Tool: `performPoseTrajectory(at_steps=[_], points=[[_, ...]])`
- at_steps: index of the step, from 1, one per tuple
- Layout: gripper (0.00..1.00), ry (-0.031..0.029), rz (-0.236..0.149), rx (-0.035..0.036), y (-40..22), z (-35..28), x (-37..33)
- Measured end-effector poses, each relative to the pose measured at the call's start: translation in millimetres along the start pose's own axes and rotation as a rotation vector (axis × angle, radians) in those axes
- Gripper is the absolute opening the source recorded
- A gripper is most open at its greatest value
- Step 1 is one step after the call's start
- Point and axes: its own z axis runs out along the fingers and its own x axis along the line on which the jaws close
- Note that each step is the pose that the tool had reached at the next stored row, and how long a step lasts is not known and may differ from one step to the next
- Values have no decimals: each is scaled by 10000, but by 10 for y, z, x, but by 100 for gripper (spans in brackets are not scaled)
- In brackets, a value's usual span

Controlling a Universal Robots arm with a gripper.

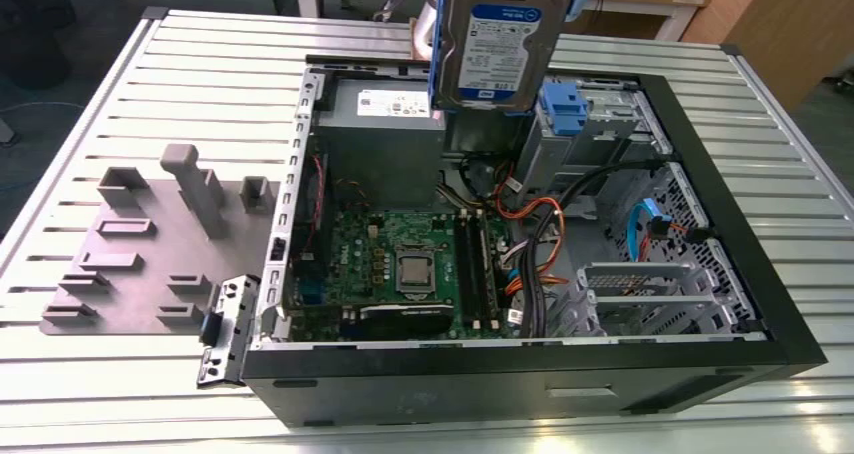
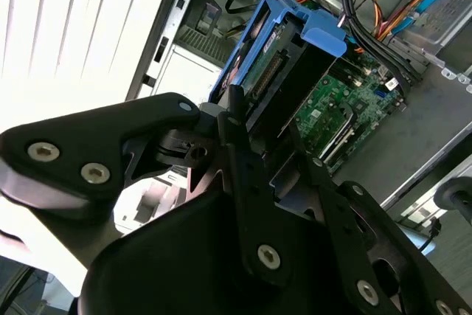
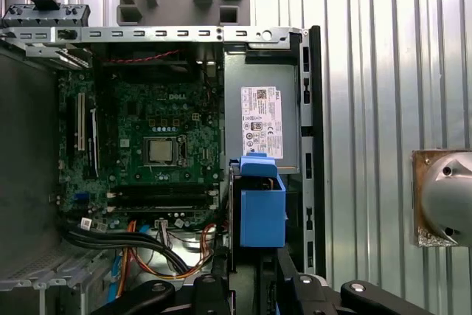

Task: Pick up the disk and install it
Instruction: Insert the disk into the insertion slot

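Your hand (image 2: pixel 262 119) was clenched on the disk (image 1: pixel 491 44), its black fingers (image 2: pixel 241 145) pinching the blue carrier in the second wrist view. You held the disk upright, label toward the exterior view, lifted above the open computer case (image 1: pixel 467 386) that lay on the slatted counter (image 1: pixel 200 64), over the end by the power supply (image 1: pixel 380 109) and clear of the motherboard (image 1: pixel 400 254).

You have bright, even light across the table (image 1: pixel 174 74) in the exterior view, with soft shadow low inside the open case (image 1: pixel 787 349), while in the second wrist view the table blows out to white glare behind the dark tool (image 2: pixel 265 117) gripping the disk (image 2: pixel 276 71).
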Motion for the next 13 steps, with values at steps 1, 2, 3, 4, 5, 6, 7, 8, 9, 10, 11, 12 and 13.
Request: performPoseTrajectory(at_steps=[1, 2, 3, 4, 5, 6, 7, 8, 9, 10, 11, 12, 13], points=[[35, 14, 1, 0, 0, -1, 8], [35, 26, 1, 1, -1, -1, 17], [35, 37, 1, 1, -1, -2, 26], [35, 48, 2, 1, -1, -2, 35], [35, 58, 2, 2, -1, -3, 44], [35, 66, 2, 2, -2, -3, 52], [35, 75, 3, 2, -2, -4, 62], [35, 85, 3, 3, -3, -5, 72], [35, 94, 3, 3, -3, -5, 82], [35, 102, 4, 3, -3, -5, 92], [35, 113, 4, 4, -3, -6, 102], [35, 122, 4, 4, -4, -6, 111], [35, 132, 5, 4, -4, -7, 120]])
